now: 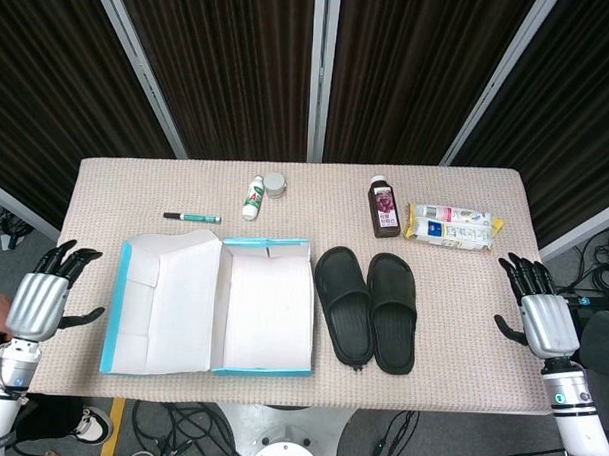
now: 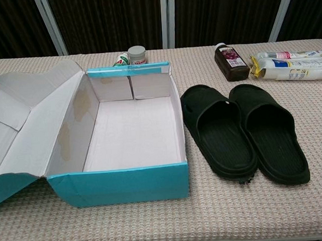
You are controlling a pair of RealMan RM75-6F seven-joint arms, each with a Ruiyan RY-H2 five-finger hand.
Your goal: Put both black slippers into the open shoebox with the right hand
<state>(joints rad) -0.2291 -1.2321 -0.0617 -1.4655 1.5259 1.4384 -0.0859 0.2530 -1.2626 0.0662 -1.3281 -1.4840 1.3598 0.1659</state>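
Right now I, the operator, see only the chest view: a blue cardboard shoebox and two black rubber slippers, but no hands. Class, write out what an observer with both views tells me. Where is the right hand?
Observer: The right hand hangs past the table's right edge, fingers apart, holding nothing, clear of the two black rubber slippers.
Operator: And the left hand?
Observer: The left hand sits off the left edge, also empty, beside the blue cardboard shoebox lid.
Operator: Anything behind the lid that I cannot see?
Observer: A green-barrelled pen lies on the beige woven table cover behind the lid.
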